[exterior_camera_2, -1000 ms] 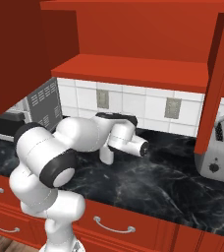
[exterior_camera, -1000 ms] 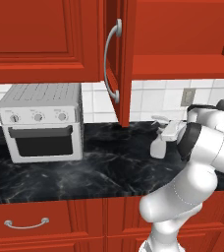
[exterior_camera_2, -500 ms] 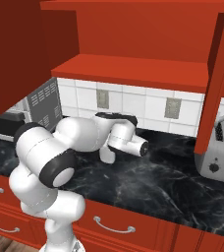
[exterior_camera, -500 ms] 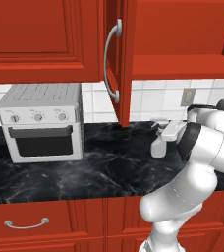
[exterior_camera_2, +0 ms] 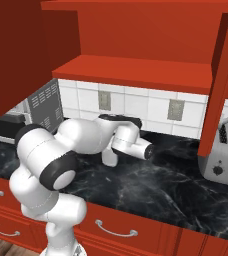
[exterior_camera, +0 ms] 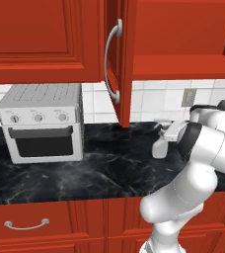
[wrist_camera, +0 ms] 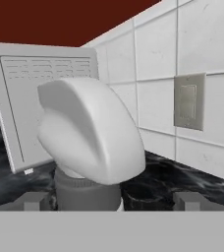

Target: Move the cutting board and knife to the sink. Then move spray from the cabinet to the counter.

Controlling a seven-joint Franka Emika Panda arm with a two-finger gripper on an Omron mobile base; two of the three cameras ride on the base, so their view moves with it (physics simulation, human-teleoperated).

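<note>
Spanning the width of both base views, the black marble tabletop [exterior_camera: 85, 173] ran over red drawers [exterior_camera: 30, 222] with curved silver pulls. Above it hung the red cabinet [exterior_camera_2: 136, 45], its door [exterior_camera: 122, 59] swung open and seen nearly edge-on in the left base view, with a long silver handle [exterior_camera: 112, 62] on it; the red inner shelf [exterior_camera_2: 136, 72] was visible in the right base view. A white tiled wall [exterior_camera_2: 136, 107] carrying two grey outlet plates [exterior_camera_2: 175, 109] ran behind the tabletop.

A silver toaster oven [exterior_camera: 43, 121] stood on the tabletop at the left of the left base view, well apart from the spray bottle. A silver toaster [exterior_camera_2: 226, 155] sat at the far right of the right base view.

The white arm [exterior_camera: 203, 148] bent over the tabletop, reaching toward the wall.

The spray bottle [exterior_camera: 160, 143] stood upright on the tabletop, below the open cabinet and just to the right of the door's lower edge. In the hand view its rounded nozzle head [wrist_camera: 92, 130] sat close up and centred.

The pincer [wrist_camera: 111, 201] was spread wide, one fingertip [wrist_camera: 33, 201] on each side of the bottle's neck, with a clear gap between each tip and the bottle, so it gripped nothing.
</note>
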